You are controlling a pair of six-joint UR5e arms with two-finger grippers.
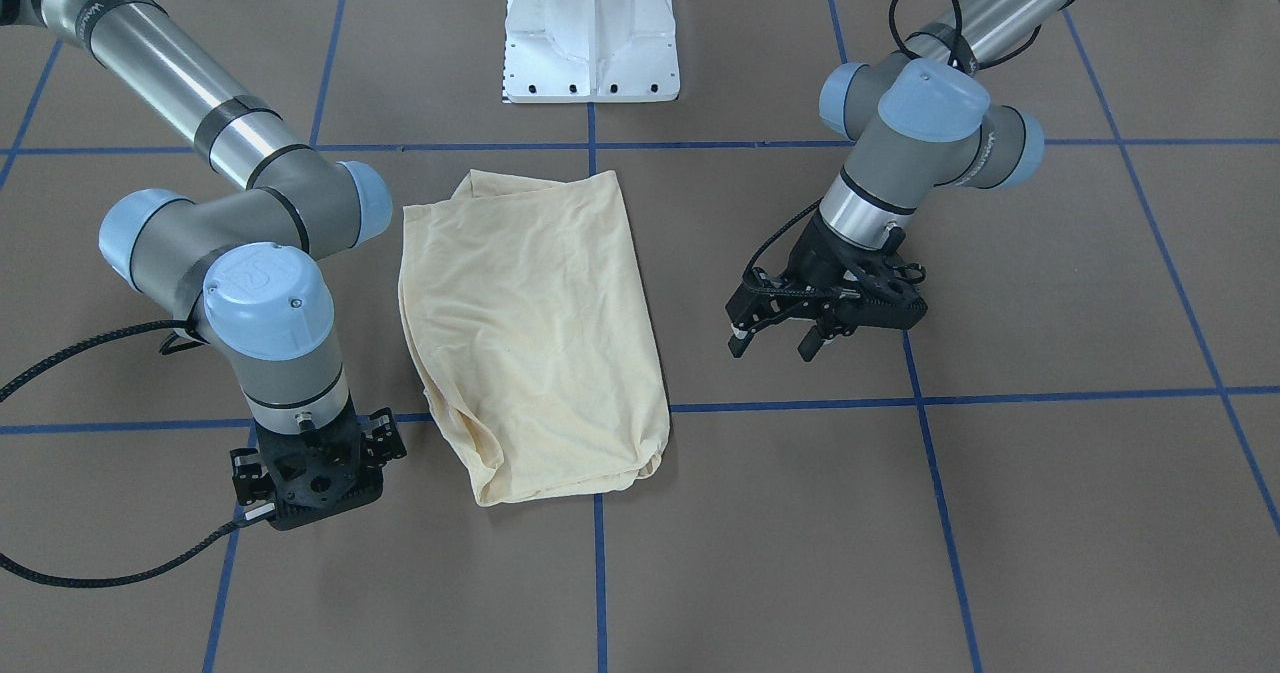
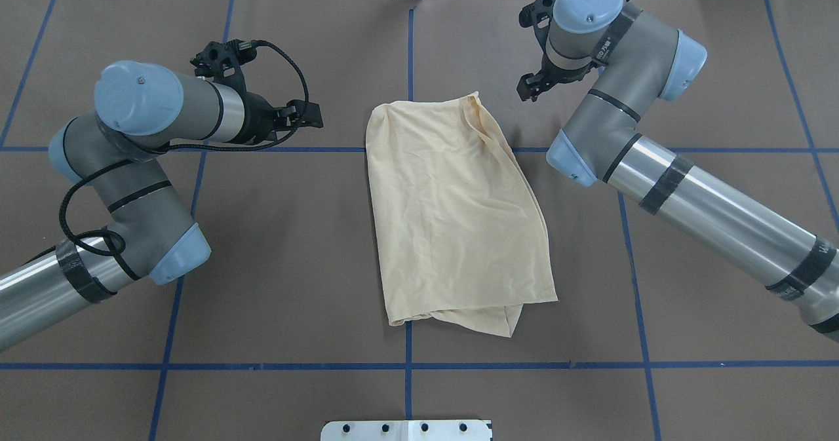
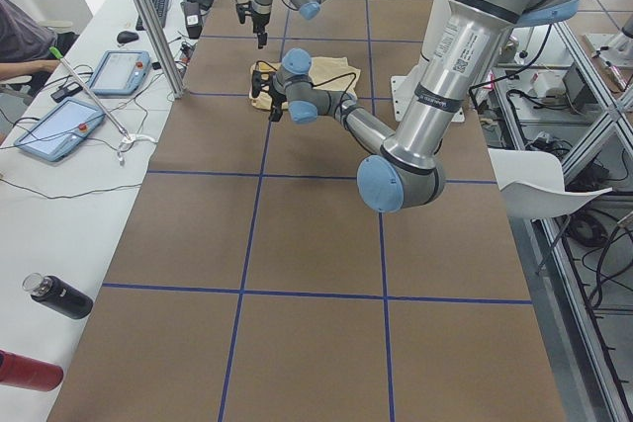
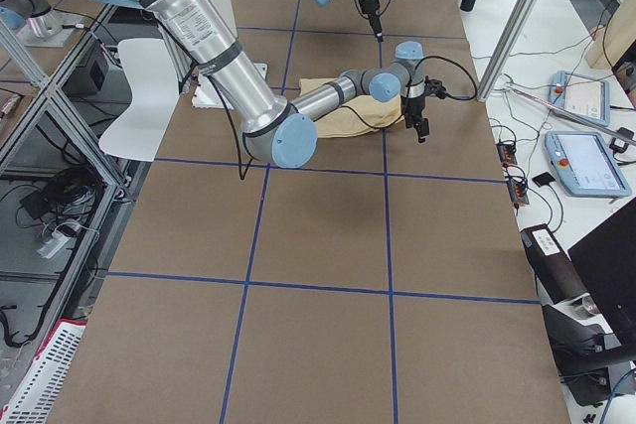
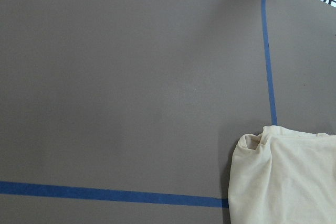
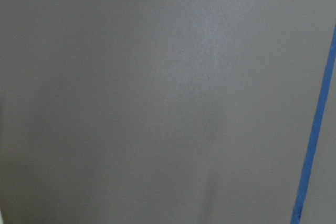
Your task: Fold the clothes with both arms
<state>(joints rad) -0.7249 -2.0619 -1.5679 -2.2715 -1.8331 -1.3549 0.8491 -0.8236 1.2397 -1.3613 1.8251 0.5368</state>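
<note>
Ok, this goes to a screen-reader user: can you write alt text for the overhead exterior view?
A pale cream-yellow shirt folded into a rough rectangle lies on a brown table gridded with blue tape. The left arm and right arm flank it, with the left pincer and right pincer near its far corners, neither touching it.

Pale cream-yellow cotton shirt [image 5: 286, 177] runs off the left wrist view's lower-right corner; black right gripper [image 1: 308, 483] hides its own fingertips in the front-facing view.

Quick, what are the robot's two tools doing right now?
Left tool: open, holding nothing.
Right tool: open, holding nothing.
</note>
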